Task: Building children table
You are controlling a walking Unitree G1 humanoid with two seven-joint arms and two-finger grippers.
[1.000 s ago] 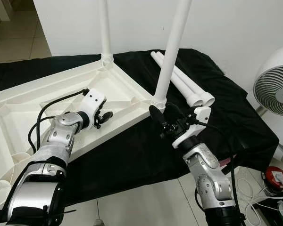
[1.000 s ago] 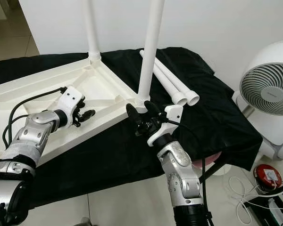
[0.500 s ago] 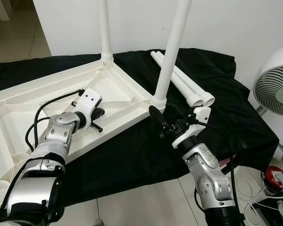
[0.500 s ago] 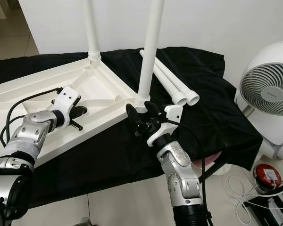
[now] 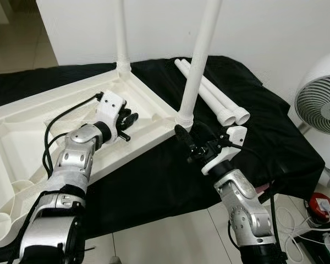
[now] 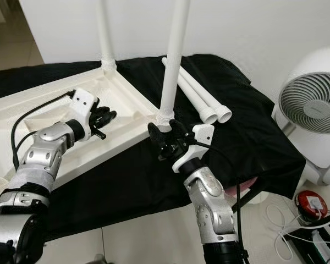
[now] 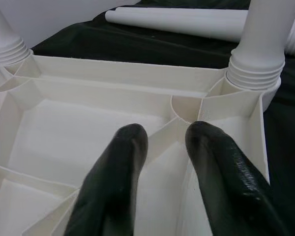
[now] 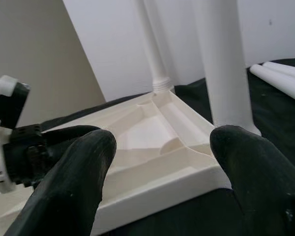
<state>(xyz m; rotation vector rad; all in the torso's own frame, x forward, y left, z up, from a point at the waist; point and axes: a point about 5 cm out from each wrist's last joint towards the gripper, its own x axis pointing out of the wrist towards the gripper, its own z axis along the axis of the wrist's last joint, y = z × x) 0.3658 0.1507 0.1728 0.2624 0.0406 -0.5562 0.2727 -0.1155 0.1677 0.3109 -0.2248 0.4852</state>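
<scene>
The white plastic tabletop lies upside down on a black cloth. Two white legs stand screwed into it: one at the far corner, one at the near right corner. Two loose legs lie side by side on the cloth to the right. My left gripper hovers over the ribbed underside, open and holding nothing; in its wrist view the fingertips point toward the near leg's threaded base. My right gripper is open just in front of that leg's base, not touching it.
A white fan stands on the floor at the right, with a red object and cables beside it. The black cloth hangs over the front edge. A white wall rises close behind.
My left gripper has moved farther in and to the right over the tabletop, toward the near leg's corner. The right arm has stayed where it was.
</scene>
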